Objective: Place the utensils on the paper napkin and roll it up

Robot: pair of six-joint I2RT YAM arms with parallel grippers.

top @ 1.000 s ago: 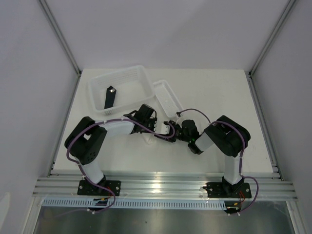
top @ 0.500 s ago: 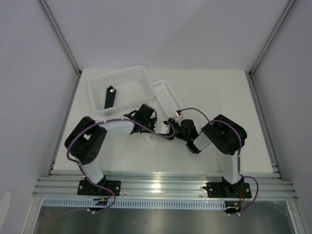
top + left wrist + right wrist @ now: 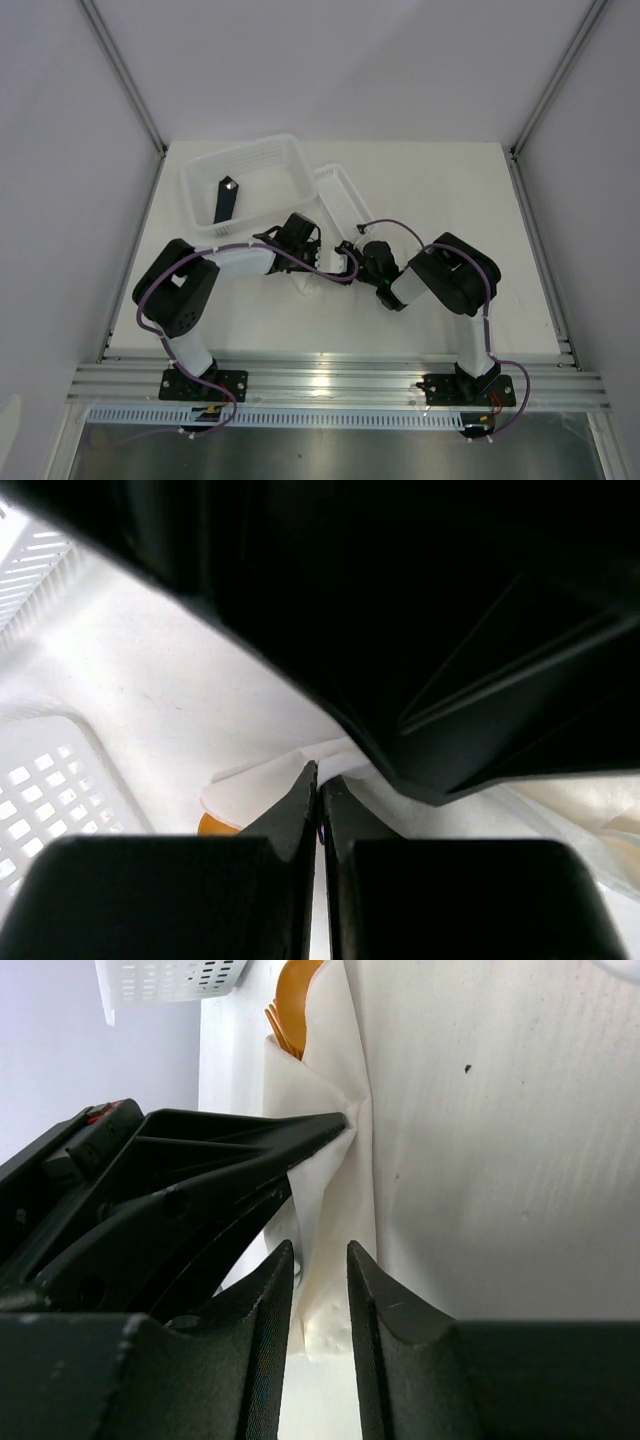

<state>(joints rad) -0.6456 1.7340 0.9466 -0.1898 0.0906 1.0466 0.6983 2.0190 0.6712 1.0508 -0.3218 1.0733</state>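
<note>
The paper napkin lies folded over the orange utensils, whose ends stick out of its far end. In the left wrist view the napkin shows with a bit of orange utensil under its edge. My left gripper is shut, its tips pinching a puckered fold of the napkin. My right gripper is open a narrow gap, and the near end of the napkin fold lies between its fingers. In the top view both grippers, left and right, meet over the napkin.
A large white tray at the back holds a black bar. A smaller white tray stands just behind the grippers and also shows in the wrist views.
My right arm has moved left, bringing its gripper closer to the left gripper. The left arm has stayed in place.
</note>
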